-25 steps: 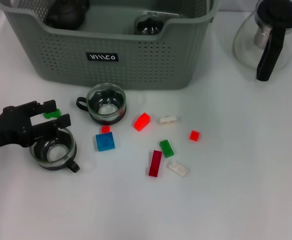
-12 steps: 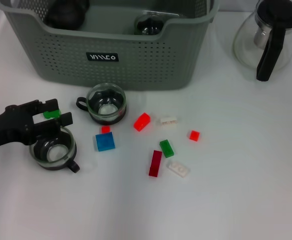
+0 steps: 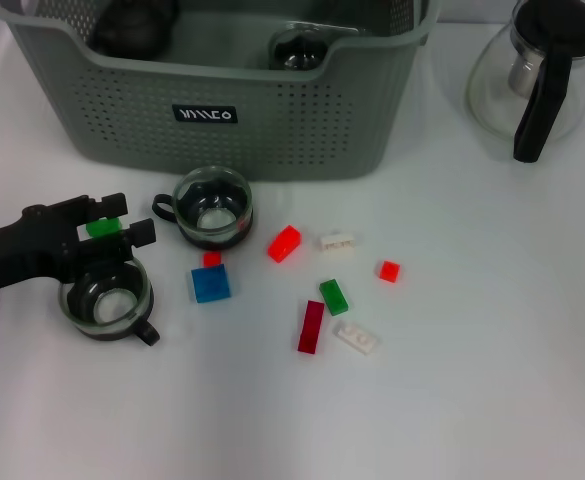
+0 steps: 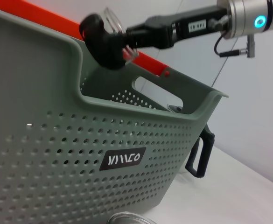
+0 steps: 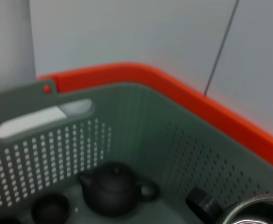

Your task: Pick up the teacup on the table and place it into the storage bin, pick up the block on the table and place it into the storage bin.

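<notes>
Task is sitting partway, by my read. The storage bin (image 3: 272, 120) is already holding dark teaware: the right wrist view is showing a small black teapot (image 5: 113, 189) and a dark cup (image 5: 50, 207) on its floor, and the head view is showing a glass cup (image 3: 297, 48) inside near the front wall.

Still out on the surface (image 3: 472, 380): two glass teacups, the near teacup (image 3: 105, 297) and a second teacup (image 3: 212, 207) just in front of the bin. Blocks are all loose too: a blue block (image 3: 210, 283), a red block (image 3: 284, 242), a green block (image 3: 334, 296), a dark red bar (image 3: 311, 326), two white bricks, small red ones. No block is visible in the bin.

Left tool (image 3: 117, 225) is hanging over the far rim of the near teacup with its fingers spread apart, a small green block (image 3: 102, 227) lying between them. It's gripping nothing; I'd guess it's lining up on that cup or that block, can't tell which.

Right tool (image 4: 120, 42) is showing in the left wrist view, above the bin's back rim, clamped on a dark-based glass teacup (image 4: 101, 35). Looks like a drop-off in progress; cup isn't down in the bin yet.
</notes>
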{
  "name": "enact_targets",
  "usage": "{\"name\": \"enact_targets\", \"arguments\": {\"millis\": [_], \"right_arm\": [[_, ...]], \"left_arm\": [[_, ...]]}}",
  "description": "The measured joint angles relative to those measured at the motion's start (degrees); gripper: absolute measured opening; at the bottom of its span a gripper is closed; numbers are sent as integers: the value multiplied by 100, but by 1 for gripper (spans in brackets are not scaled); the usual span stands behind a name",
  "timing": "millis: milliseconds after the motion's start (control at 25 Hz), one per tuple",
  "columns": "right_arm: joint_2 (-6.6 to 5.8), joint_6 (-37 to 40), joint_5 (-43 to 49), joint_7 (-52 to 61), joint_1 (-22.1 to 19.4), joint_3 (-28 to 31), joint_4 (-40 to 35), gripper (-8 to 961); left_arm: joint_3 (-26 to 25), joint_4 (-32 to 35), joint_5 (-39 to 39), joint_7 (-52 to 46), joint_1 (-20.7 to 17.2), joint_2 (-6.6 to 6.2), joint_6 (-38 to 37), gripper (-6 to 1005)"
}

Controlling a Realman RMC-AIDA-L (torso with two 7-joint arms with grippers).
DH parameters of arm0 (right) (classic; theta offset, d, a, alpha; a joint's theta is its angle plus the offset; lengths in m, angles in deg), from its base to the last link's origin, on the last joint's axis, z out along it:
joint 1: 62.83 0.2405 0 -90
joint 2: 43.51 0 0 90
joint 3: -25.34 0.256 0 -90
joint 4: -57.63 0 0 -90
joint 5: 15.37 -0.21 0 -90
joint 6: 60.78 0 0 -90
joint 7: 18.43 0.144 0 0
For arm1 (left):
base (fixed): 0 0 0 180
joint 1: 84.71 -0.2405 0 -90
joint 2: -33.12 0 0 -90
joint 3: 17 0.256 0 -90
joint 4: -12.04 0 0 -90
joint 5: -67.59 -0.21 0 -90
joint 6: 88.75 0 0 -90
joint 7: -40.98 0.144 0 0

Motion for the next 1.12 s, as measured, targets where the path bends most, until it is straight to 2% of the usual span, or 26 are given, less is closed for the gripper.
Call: {"name": "enact_targets", "arguments": {"millis": [400,1120], "right_arm": [[18,-34,-28,-125,-254,-231,139,140],[15,-105,-33,-126,-287,-360,280,176]], "left_arm": [[0,-46,0,0,14,5,33,686],[0,-59,0,0,28,5,97,685]]}}
